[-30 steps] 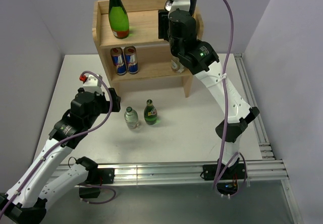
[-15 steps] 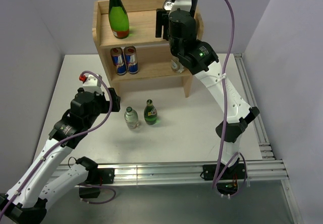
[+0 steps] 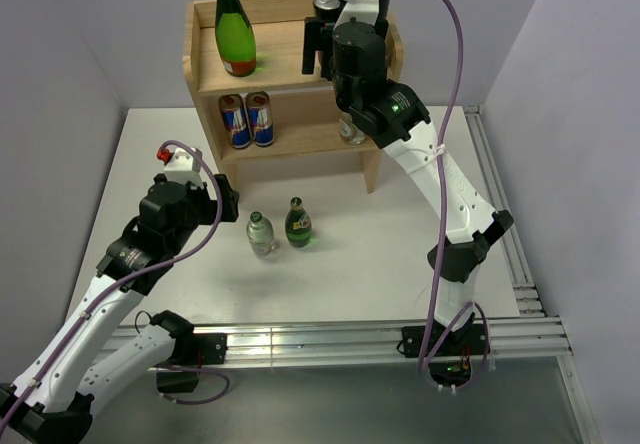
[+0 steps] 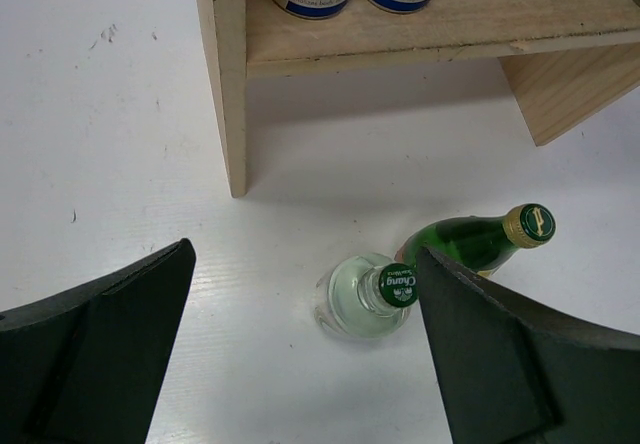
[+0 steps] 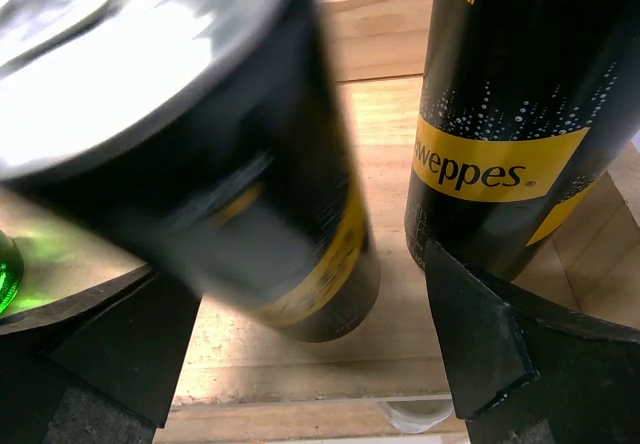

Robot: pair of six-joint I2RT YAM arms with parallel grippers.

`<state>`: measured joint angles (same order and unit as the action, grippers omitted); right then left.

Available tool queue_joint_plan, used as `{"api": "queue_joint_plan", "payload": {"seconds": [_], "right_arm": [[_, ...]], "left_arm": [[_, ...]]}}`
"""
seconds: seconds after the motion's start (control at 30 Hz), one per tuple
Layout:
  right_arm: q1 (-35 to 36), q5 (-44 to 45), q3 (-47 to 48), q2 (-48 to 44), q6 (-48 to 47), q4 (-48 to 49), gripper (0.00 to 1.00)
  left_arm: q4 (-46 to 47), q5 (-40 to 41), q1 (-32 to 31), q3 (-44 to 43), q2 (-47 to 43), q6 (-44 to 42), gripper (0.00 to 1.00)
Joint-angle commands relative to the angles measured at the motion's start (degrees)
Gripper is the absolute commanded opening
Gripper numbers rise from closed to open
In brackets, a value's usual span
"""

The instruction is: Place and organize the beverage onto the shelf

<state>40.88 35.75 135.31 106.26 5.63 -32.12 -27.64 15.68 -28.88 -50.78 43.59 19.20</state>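
Observation:
The light wood shelf (image 3: 290,34) stands at the back of the table. My right gripper (image 3: 335,39) is open at the right end of its top board. Between its spread fingers stands a black can with a yellow band (image 5: 290,254), blurred and leaning left, also seen from above (image 3: 327,4). A second black can (image 5: 500,124) stands upright right beside it. My left gripper (image 4: 305,264) hangs open over the table above a clear bottle with a green cap (image 4: 365,294) and a small green bottle (image 4: 470,244), touching neither.
A tall green bottle (image 3: 235,34) stands at the top board's left end. Two blue cans (image 3: 247,119) sit on the lower tier, with a clear glass bottle (image 3: 350,129) at that tier's right end, half hidden by my right arm. Walls close in behind and on both sides.
My right gripper has opened and let go of the black can, which now shows to the left of the wrist. The left arm has not moved.

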Motion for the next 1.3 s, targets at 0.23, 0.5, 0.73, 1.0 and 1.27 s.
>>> {"api": "queue_joint_plan", "payload": {"seconds": [0.23,0.5,0.73,1.0,1.27], "right_arm": [[-0.5,1.9,-0.3,-0.4,1.3,3.1,0.95],[-0.6,1.2,-2.1,-1.0,2.3,2.9,0.95],[-0.5,-1.1,-11.4,-6.7,5.4,3.7,1.00],[0.2,-1.6,-20.7,-12.1,7.9,4.6,1.00],[3.4,0.8,-30.0,-19.6,9.9,5.5,1.00]], "left_arm": [[1.9,-1.1,0.3,0.3,-0.8,0.0,0.99],[2.1,-1.4,0.6,0.3,-0.7,0.0,0.99],[2.1,-1.6,0.9,0.3,-0.8,0.0,0.99],[2.1,-1.6,1.0,0.4,-0.5,0.0,0.99],[2.1,-1.4,1.1,0.3,-0.3,0.0,0.99]]}}
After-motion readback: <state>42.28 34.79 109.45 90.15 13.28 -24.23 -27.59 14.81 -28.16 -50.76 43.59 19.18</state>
